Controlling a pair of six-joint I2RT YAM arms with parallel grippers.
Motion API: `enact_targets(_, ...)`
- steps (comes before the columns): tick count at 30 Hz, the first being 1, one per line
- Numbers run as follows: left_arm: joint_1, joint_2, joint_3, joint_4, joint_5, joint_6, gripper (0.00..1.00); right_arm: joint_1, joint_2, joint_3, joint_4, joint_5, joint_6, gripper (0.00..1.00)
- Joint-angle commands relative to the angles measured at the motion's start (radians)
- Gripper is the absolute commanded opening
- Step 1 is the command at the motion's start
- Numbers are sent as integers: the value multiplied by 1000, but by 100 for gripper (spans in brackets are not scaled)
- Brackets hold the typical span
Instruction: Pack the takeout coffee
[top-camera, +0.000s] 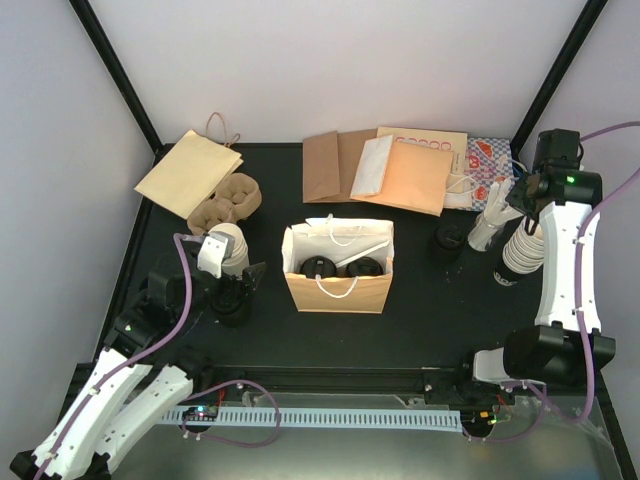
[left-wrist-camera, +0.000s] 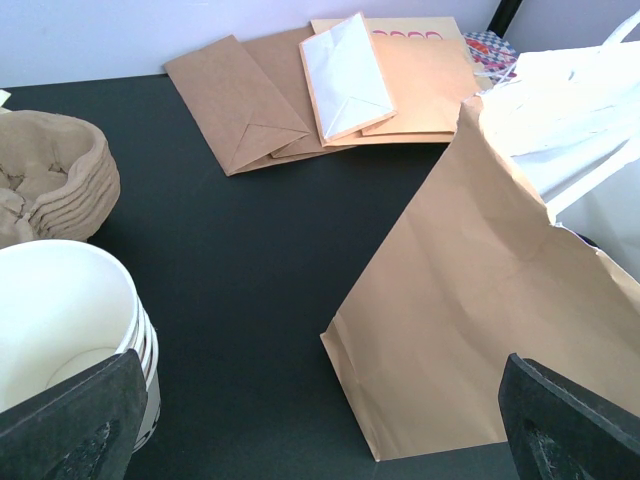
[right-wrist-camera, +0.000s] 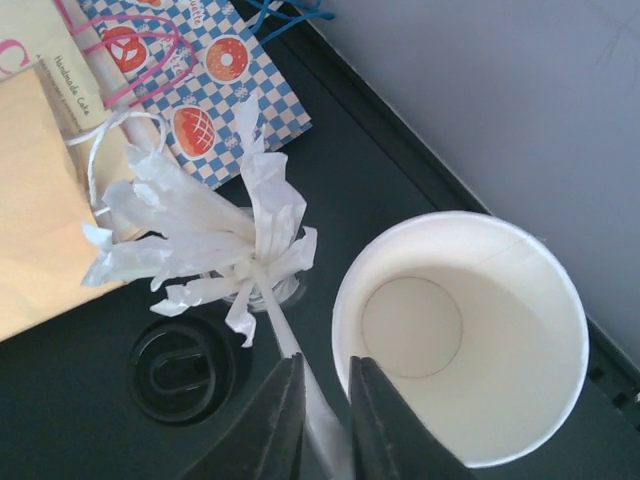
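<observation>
The brown bag (top-camera: 338, 292) stands open in the middle of the black bench (top-camera: 420, 320). The two coffees sit inside it, side by side. You can see their round black lids from above: the left coffee cup (top-camera: 320, 267) and the right coffee cup (top-camera: 365, 268).

The left gripper (left-wrist-camera: 320, 440) is on the left side of the bag. Its jaws are wide apart and hold nothing. Just beside it is a stack of white cups (left-wrist-camera: 70, 320) with no lids. A pile of brown cup trays (top-camera: 225, 200) lies behind that stack.

The right gripper (right-wrist-camera: 327, 425) is far back on the right side, well apart from the bag. Its jaws are close together and pinch a wrapped straw (right-wrist-camera: 280, 330). The straw comes from a bunch of straws (right-wrist-camera: 200, 235) in white paper. An empty white cup (right-wrist-camera: 460, 335) is just beside the jaws, and a loose black lid (right-wrist-camera: 180, 370) lies on the other side.

Flat paper bags (top-camera: 385, 165) lie along the back of the bench.
</observation>
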Motion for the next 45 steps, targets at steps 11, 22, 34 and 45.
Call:
enact_targets(11, -3, 4, -3, 18, -20, -10, 99, -1, -59, 176, -100, 47, -5, 1)
enact_targets(22, -4, 8, -3, 21, -5, -8, 99, -1, -270, 347, -73, -272, -19, 1)
enact_targets(34, -4, 14, -2, 19, -14, -9, 99, 71, -385, 240, 63, -955, 43, 1)
enact_targets(45, -3, 19, -4, 19, -25, -13, 99, 268, -434, 171, 47, -1022, -5, 1)
